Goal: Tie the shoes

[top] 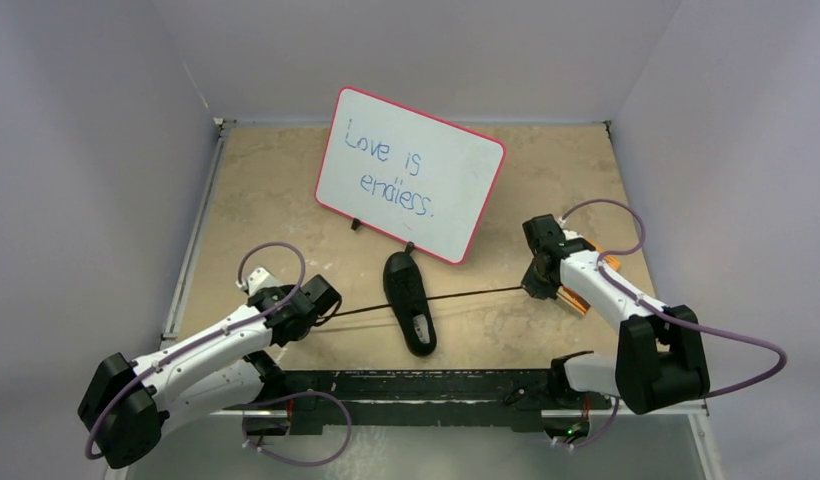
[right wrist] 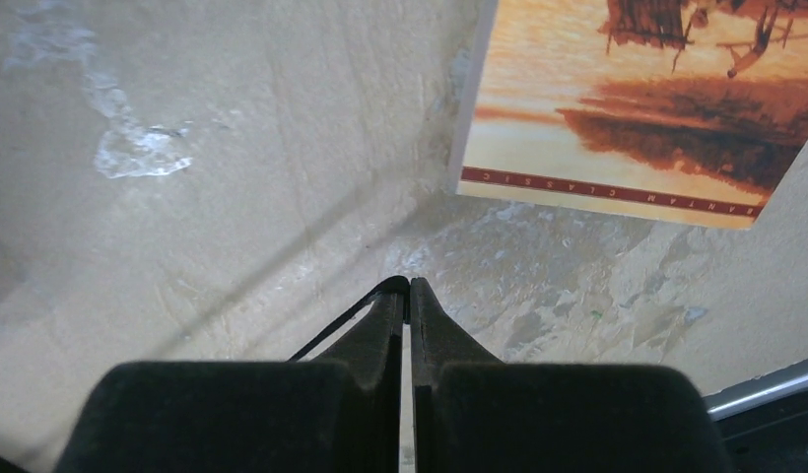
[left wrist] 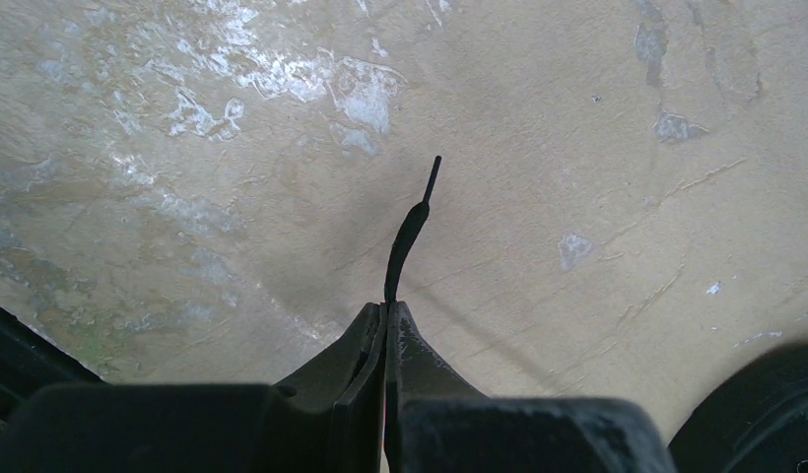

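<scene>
A small black shoe (top: 409,302) lies on the table in front of the whiteboard, toe toward the board. Its thin black lace stretches out taut to either side. My left gripper (top: 334,301) is shut on the left lace end (left wrist: 408,229), whose tip sticks out past the fingertips. My right gripper (top: 529,290) is shut on the right lace (right wrist: 353,313) end, which runs back along the left finger (right wrist: 380,325). The shoe itself is partly in the left wrist view.
A red-framed whiteboard (top: 410,172) reading "Love is endless." stands behind the shoe. A book with an orange cover (right wrist: 637,94) lies under the right arm, near the right gripper (right wrist: 410,285). Walls enclose the tan table (top: 276,190) on three sides.
</scene>
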